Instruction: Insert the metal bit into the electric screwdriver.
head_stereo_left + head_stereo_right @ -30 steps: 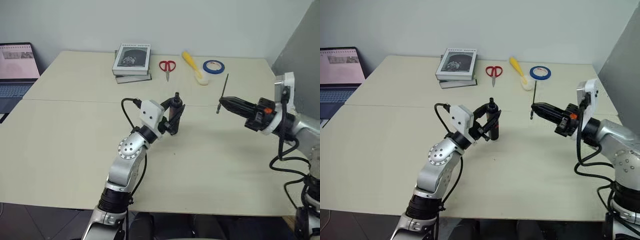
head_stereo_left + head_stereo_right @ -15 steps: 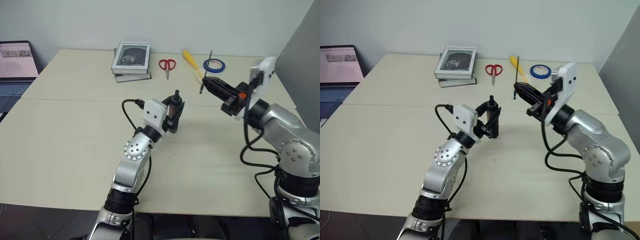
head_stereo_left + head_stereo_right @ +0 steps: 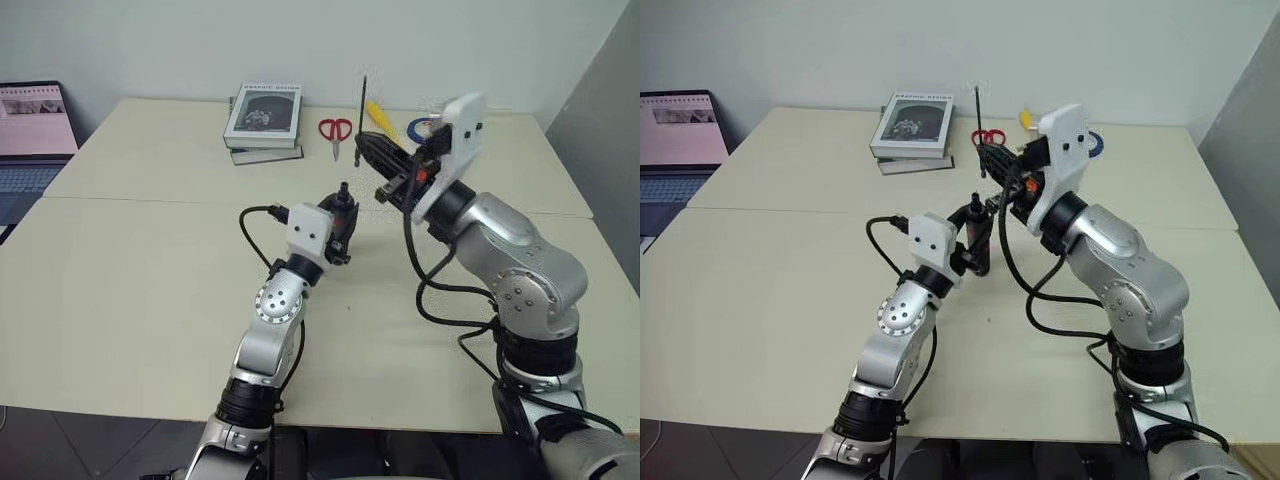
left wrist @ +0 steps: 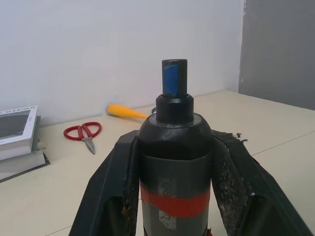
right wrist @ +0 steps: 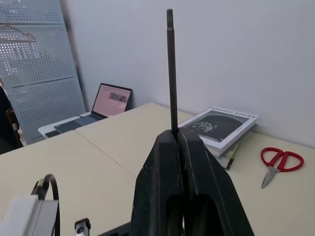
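Thin stiff metal bit pinched at its base by right gripper, frame centre; smooth screwdriver clamped mid-body in left gripper, likely slippery

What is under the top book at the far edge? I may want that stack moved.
Under the top book lies a second book, only its front edge showing beneath. Whether anything lies between them is covered.

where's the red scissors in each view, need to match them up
Left eye view: red scissors at the table's far edge, right of the books.
Right eye view: largely behind the right claw.
Left wrist view: left of the electric screwdriver.
Right wrist view: far right.
Shared landmark: the books.
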Controlling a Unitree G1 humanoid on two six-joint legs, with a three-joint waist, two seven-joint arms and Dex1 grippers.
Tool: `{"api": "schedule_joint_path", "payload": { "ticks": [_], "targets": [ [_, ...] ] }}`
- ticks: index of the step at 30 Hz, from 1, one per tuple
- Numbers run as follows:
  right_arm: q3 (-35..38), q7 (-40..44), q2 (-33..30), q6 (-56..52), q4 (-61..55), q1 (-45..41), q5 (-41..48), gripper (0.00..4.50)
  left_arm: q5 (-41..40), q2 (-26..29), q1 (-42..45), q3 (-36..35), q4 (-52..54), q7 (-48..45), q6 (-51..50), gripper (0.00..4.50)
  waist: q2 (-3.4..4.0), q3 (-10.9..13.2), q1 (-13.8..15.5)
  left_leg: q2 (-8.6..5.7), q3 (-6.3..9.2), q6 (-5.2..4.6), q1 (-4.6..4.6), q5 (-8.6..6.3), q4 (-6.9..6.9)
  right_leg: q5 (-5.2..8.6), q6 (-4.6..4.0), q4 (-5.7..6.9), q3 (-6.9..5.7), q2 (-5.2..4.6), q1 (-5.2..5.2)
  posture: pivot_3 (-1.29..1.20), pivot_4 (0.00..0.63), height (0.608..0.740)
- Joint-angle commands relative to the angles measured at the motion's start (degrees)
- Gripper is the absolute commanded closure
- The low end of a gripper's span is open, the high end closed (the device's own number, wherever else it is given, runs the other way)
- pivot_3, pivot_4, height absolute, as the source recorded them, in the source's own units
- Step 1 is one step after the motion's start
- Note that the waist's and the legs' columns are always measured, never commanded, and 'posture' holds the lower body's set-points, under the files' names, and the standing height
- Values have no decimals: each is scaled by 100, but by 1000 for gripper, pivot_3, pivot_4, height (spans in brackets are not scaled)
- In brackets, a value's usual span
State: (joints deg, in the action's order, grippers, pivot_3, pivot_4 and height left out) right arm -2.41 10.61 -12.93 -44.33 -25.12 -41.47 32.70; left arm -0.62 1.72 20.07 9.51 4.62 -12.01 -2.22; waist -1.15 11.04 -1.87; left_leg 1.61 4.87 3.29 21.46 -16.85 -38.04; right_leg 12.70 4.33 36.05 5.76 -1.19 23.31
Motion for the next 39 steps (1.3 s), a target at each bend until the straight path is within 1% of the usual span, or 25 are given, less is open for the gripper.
{"api": "schedule_joint_path", "payload": {
  "ticks": [1,6,18,29,39],
  "targets": [
    [-51,-31,104,118,-16,-167,-136,4500,61,-26,-19,26,131,37,109,2842,0,0,0,0,0,0,0,0,0,0,0,0,0,0,0,0,150,740],
    [-159,-36,96,128,153,-216,-430,4500,72,0,-17,2,112,54,116,2842,0,0,-1,0,0,0,1,0,0,0,0,-1,0,0,0,0,150,740],
    [-290,-268,518,-62,-90,-64,-582,4500,113,1,-21,-22,105,102,112,2842,1,0,-7,1,1,0,0,0,2,0,0,0,-1,0,0,0,150,740],
    [-391,-316,663,282,-132,144,-997,4500,113,30,-23,-72,131,149,78,2842,1,0,-17,1,1,0,0,0,2,0,0,0,-1,0,1,0,150,740],
    [-491,-298,886,342,-231,307,-1146,4500,115,75,-33,-79,165,195,41,2842,1,-1,-20,1,2,0,0,0,3,1,1,-1,-2,0,2,0,150,740]
  ]
}}
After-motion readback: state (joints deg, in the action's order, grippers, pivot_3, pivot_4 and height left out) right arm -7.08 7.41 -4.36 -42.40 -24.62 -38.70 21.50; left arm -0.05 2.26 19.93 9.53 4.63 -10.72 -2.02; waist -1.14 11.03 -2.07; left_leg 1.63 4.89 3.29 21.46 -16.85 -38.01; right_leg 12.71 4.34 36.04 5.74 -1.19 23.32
